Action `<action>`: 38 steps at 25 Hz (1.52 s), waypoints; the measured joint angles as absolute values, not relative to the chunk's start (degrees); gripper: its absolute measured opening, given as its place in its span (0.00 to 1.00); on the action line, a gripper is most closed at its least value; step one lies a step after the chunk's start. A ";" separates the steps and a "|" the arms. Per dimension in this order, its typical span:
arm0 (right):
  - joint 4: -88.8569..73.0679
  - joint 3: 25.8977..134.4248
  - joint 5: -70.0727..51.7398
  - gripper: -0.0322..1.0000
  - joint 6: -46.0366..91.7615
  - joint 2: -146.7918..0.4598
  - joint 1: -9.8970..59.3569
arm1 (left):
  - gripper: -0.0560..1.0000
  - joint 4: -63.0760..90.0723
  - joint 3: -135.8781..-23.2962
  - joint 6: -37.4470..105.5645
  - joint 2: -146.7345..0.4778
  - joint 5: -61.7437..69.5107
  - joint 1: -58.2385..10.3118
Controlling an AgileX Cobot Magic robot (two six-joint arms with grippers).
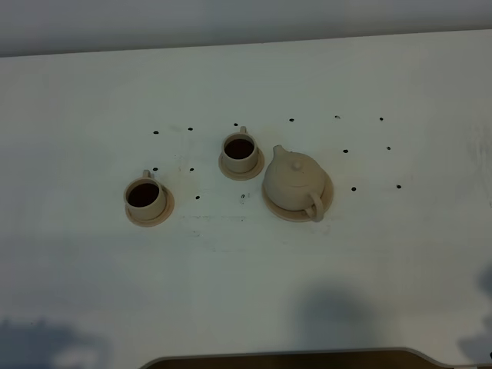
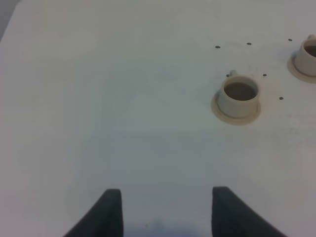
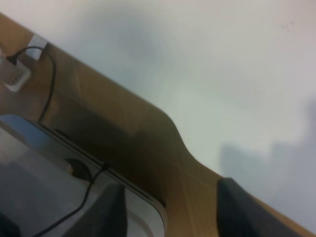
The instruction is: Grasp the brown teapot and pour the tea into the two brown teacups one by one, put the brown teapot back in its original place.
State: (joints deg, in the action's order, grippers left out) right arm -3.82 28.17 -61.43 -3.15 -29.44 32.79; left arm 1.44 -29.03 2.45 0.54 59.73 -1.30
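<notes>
The brown teapot (image 1: 294, 178) sits upright on its wide saucer (image 1: 329, 194), the original place, right of centre on the white table, lid on and handle toward the front. Two brown teacups hold dark tea on small saucers: one at the left (image 1: 146, 197), one further back near the teapot's spout (image 1: 240, 151). Neither gripper shows in the exterior high view. My left gripper (image 2: 165, 213) is open and empty over bare table, well short of the left cup (image 2: 239, 97); the other cup (image 2: 309, 54) is cut by the frame edge. My right gripper (image 3: 170, 212) is open and empty above the table's front edge.
Small dark holes (image 1: 345, 151) dot the white tabletop around the tea set. Brown wooden floor shows past the table's front edge, with a black cable (image 3: 49, 84), a white adapter (image 3: 15, 76) and a grey unit (image 3: 44, 187) beyond it.
</notes>
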 joint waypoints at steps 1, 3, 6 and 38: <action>-3.82 28.17 -61.43 0.45 -3.20 -29.44 32.79 | 0.48 1.44 -29.03 2.45 0.54 59.73 -1.30; -3.77 28.17 -61.43 0.45 -3.20 -29.19 32.79 | 0.48 1.44 -29.03 2.45 0.54 59.73 -1.30; -3.99 28.17 -61.43 0.45 -3.20 -27.29 29.93 | 0.48 1.44 -29.03 2.45 0.54 59.73 -1.30; -4.16 28.11 -61.53 0.45 -3.20 0.37 -3.16 | 0.48 1.44 -29.03 2.45 0.54 59.73 -1.30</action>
State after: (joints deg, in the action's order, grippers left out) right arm -4.16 28.11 -61.53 -3.20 0.37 -3.16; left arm 1.44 -29.03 2.45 0.54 59.73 -1.30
